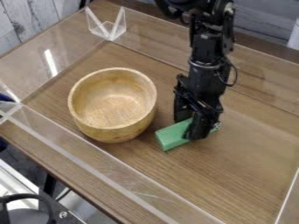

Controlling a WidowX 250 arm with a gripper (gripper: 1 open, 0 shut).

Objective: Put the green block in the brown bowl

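Green block [173,136] beside brown bowl [112,103], apart.

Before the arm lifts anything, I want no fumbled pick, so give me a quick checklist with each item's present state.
1. Gripper down at the green block: ok, fingers straddle its far end.
2. Jaws fully shut on the block: cannot tell, the fingers hide the contact.
3. Block lying flat on the table: not ok, it is rising with the gripper.
4. Brown bowl upright with an empty hollow: ok.
5. Bowl apart from the block: ok, a small gap shows.
6. Grip centred on the block: not ok, it sits near one end.
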